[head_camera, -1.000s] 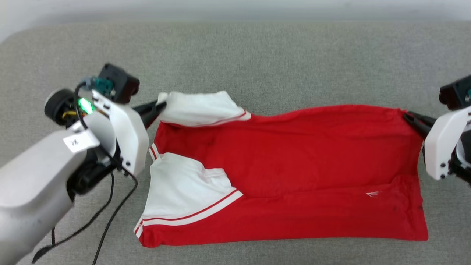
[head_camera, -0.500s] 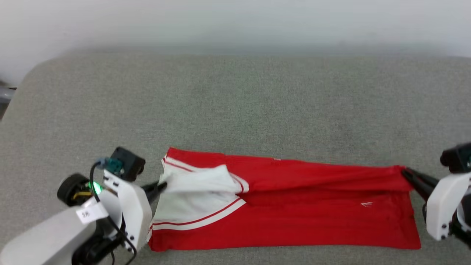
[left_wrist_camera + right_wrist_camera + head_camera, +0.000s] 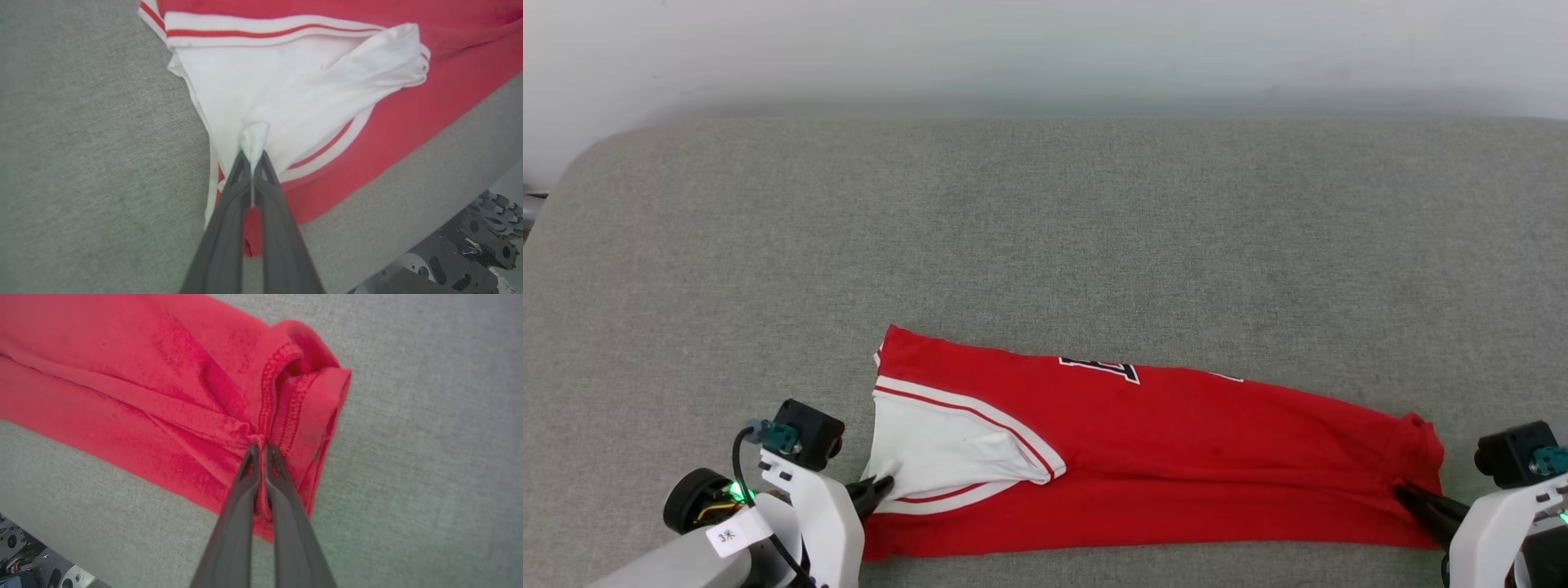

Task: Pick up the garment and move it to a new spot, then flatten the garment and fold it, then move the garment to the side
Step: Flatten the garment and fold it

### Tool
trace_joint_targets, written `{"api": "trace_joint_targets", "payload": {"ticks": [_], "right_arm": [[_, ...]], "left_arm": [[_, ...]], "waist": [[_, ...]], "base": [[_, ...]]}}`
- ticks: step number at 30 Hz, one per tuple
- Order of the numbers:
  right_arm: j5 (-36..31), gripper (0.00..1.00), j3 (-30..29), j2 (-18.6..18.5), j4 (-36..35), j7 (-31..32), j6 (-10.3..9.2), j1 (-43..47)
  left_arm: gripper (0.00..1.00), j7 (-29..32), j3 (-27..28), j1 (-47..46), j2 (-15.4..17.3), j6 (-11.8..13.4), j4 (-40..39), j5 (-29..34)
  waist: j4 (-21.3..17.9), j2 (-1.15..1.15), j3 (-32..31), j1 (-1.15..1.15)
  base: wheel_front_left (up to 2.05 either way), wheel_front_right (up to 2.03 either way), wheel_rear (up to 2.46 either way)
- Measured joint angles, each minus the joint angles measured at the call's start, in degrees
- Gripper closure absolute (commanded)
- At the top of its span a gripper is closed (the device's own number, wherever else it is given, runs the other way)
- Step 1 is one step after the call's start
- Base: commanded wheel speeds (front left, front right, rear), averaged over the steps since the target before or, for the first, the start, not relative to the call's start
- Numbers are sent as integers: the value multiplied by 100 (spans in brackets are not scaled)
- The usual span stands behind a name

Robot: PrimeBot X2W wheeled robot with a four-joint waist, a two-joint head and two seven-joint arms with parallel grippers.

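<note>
Far edge of the garment [image 3: 1176, 457] is lying over its near edge now, left claw [image 3: 886, 487] clenching sleeve [image 3: 286, 81], right claw [image 3: 1401, 492] clenching hem [image 3: 286, 396], likely finishing one fold.

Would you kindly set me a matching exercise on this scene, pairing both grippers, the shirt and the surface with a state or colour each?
Things:
1. left gripper
2. right gripper
3. shirt
4. surface

States:
A. grey woven fabric
B. shut on the white sleeve
C. shut on red cloth at the stitched hem
D. lying as a long red band

Pairs: 1-B, 2-C, 3-D, 4-A
</note>
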Motion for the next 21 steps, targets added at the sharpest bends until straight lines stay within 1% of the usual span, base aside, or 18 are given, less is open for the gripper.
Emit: {"api": "trace_joint_targets", "payload": {"ticks": [4,5,6,7,11,13,17,21], "right_arm": [[-52,100,-38,76,79,-5,0,75],[-63,100,-51,90,81,-22,0,75],[-60,64,-82,118,80,-64,0,75],[-60,0,-113,146,76,-109,0,74],[-86,0,-237,152,-82,-269,0,73],[-68,0,-311,120,-246,-300,0,77],[79,0,-609,-48,-616,-218,0,118],[232,0,-850,-276,-850,123,0,198]], "left_arm": [[100,-118,-1,49,-104,-15,163,-3],[97,-177,11,50,-110,-7,198,2],[56,-247,31,54,-122,13,227,4],[0,-330,49,63,-142,43,245,18],[0,-771,159,164,-200,257,225,157],[0,-1054,254,214,-209,417,164,222],[0,-1610,445,331,-219,854,38,402],[0,-2085,680,476,-267,1335,-107,550]], "waist": [[-9,0,57,0],[-12,0,56,0],[-18,0,49,0],[-25,0,33,0],[-41,0,-83,0],[-40,0,-152,0],[-26,0,-273,0],[9,0,-331,0]], "base": [[0,0,0],[0,0,0],[0,0,0],[0,0,0],[0,0,0],[0,0,0],[0,0,0],[0,0,0]]}}
